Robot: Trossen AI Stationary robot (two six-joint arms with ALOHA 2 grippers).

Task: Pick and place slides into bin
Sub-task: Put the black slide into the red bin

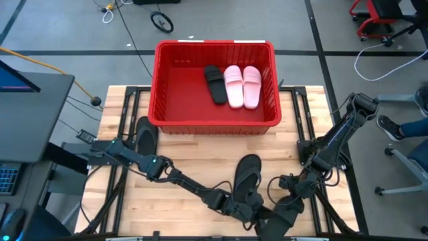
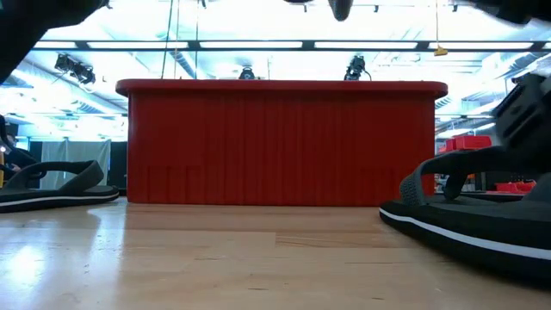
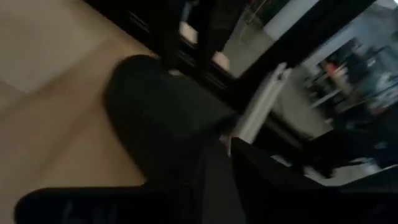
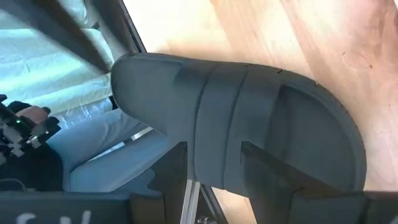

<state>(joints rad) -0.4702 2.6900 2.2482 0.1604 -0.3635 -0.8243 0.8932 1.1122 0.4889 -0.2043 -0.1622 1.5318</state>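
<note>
Here, a matte black wide-strap slide (image 4: pixel 249 118) is held up over the wooden worktop's (image 1: pixel 200 154) near edge, its strap between the right end effector's (image 4: pixel 214 165) parted fingers. The left end effector's (image 1: pixel 251 213) state is unclear. The large red ribbed plastic bin (image 1: pixel 167 80) holds three slides.

Pale wooden counter (image 1: pixel 200 157) of planked boards, smooth with a soft sheen and visible grain. Red plastic bin (image 1: pixel 215 126), slightly glossy, with finely ribbed walls. Inside, two pale pink slides (image 1: pixel 242 86) of smooth, matt foam-like material beside a matt black one (image 1: pixel 215 84). Matt black rubbery slide (image 4: pixel 249 124) at the counter's near edge, with a pale stripe along the sole edge. Dark, matt fingers (image 4: pixel 171 177).
</note>
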